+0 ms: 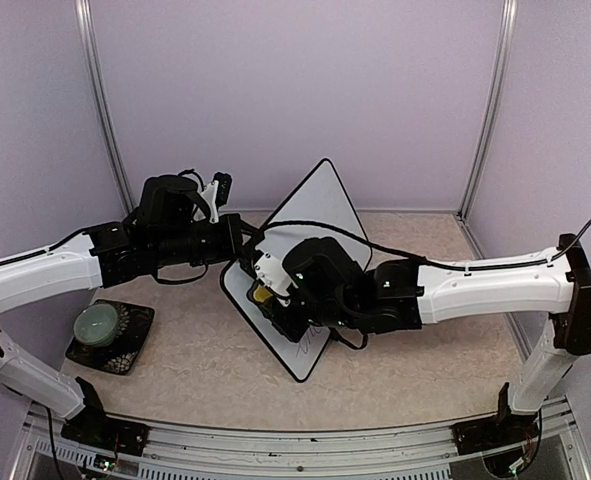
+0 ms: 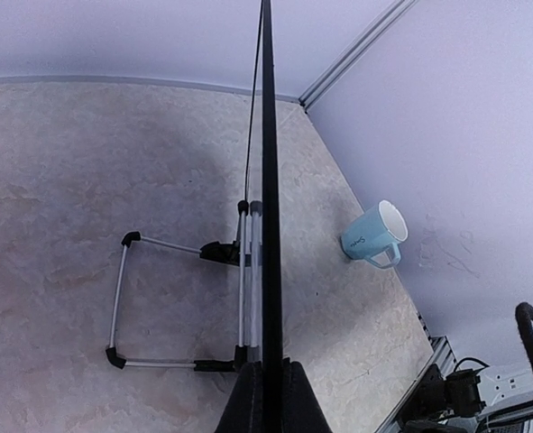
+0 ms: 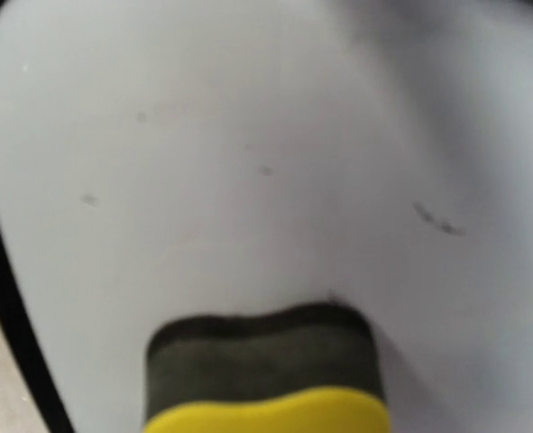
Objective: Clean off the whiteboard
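The whiteboard (image 1: 320,205) stands tilted on one corner in the middle of the table, with dark handwriting near its lower corner (image 1: 311,342). My left gripper (image 1: 237,243) is shut on its left edge. In the left wrist view the board is a thin black edge (image 2: 267,135) clamped between my fingers (image 2: 244,408). My right gripper (image 1: 267,290) is shut on a yellow sponge eraser (image 1: 262,295) and presses it to the board face. In the right wrist view the eraser's dark felt (image 3: 261,356) lies against the white surface (image 3: 248,135), with faint smudges (image 3: 437,219) to the right. The right fingers are hidden there.
A green round object on a black mat (image 1: 100,328) sits at the near left. Behind the board are a wire stand (image 2: 122,298) and a light blue mug (image 2: 374,234) standing upright by the wall. Purple walls enclose the table.
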